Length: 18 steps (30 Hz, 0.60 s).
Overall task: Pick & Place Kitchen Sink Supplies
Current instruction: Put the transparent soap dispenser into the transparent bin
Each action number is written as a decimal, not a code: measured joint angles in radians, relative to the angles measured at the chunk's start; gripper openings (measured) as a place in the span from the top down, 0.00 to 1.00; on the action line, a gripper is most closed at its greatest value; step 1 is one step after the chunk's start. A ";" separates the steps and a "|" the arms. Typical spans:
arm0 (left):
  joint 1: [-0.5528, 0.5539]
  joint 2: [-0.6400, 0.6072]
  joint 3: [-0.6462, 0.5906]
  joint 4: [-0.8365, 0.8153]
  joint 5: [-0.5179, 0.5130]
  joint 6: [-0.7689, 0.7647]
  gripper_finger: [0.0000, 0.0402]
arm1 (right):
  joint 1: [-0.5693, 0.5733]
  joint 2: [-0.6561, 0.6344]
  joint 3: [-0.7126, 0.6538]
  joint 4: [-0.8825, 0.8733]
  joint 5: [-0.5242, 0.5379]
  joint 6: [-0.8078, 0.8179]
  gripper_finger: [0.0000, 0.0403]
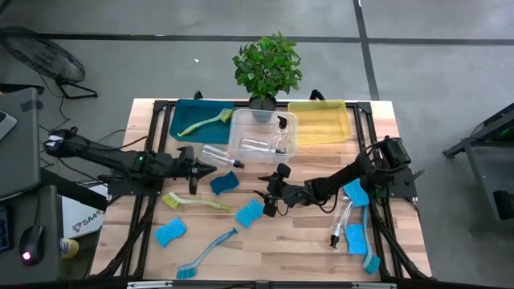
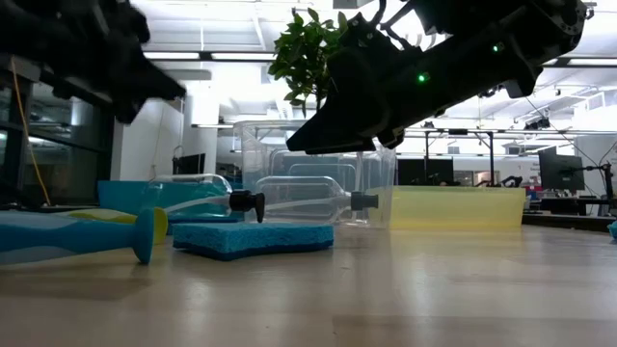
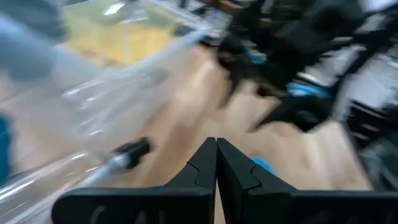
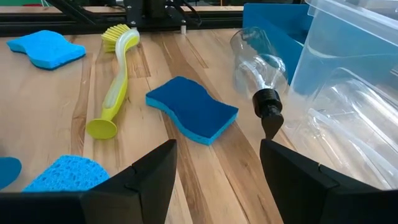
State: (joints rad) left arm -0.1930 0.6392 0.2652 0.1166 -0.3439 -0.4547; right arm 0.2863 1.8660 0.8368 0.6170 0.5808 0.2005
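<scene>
A clear bottle with a black pump top (image 1: 221, 155) lies on its side in front of the clear bin. A dark blue wavy sponge (image 1: 225, 183) lies flat just nearer, also seen in the right wrist view (image 4: 193, 115) and the low view (image 2: 253, 238). A yellow-green brush (image 1: 193, 201) lies to its left, and a lighter sponge (image 1: 250, 213) to its right. My left gripper (image 3: 216, 163) is shut beside the bottle's base (image 1: 206, 168) and holds nothing. My right gripper (image 4: 217, 180) is open above the table (image 1: 265, 195), fingers pointing toward the dark sponge and the bottle (image 4: 258, 68).
At the far edge stand a teal bin (image 1: 183, 128) holding a yellow-green brush, a clear bin (image 1: 291, 144) holding bottles, a yellow bin (image 1: 319, 136) and a potted plant (image 1: 267, 68). Near left lie a sponge (image 1: 169, 232) and a blue brush (image 1: 205, 253). At right lie a bottle (image 1: 341, 221), sponges and a brush.
</scene>
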 joint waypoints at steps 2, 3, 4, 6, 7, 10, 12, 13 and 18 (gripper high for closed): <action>0.052 0.000 -0.030 0.000 -0.013 -0.028 1.00 | 0.000 0.000 0.000 0.000 0.000 0.000 0.44; 0.072 -0.001 -0.040 -0.002 -0.030 -0.043 1.00 | 0.000 0.000 0.000 0.000 0.000 0.000 0.44; 0.091 -0.001 -0.049 -0.002 -0.049 -0.049 1.00 | 0.000 0.000 0.000 0.000 0.000 0.000 0.44; 0.119 -0.002 -0.055 0.000 -0.096 -0.055 1.00 | 0.000 0.000 0.000 0.000 0.000 0.000 0.44; 0.131 -0.002 -0.057 -0.003 -0.120 -0.055 1.00 | 0.000 0.000 0.000 0.000 0.000 0.000 0.44; 0.155 -0.002 -0.059 -0.030 -0.174 -0.057 1.00 | 0.000 0.000 0.000 -0.001 0.001 0.000 0.44; 0.168 -0.003 -0.059 -0.061 -0.179 -0.066 1.00 | 0.000 0.000 0.000 -0.004 0.019 0.013 0.44; 0.176 -0.003 -0.059 -0.094 -0.179 -0.080 1.00 | 0.000 -0.001 0.000 -0.008 0.029 0.026 0.44; 0.195 -0.002 -0.059 -0.254 -0.229 -0.175 1.00 | -0.001 -0.001 0.000 -0.019 0.040 0.034 0.44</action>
State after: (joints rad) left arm 0.0020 0.6370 0.2062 -0.1374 -0.5734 -0.6300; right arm 0.2855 1.8652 0.8368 0.5985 0.6208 0.2348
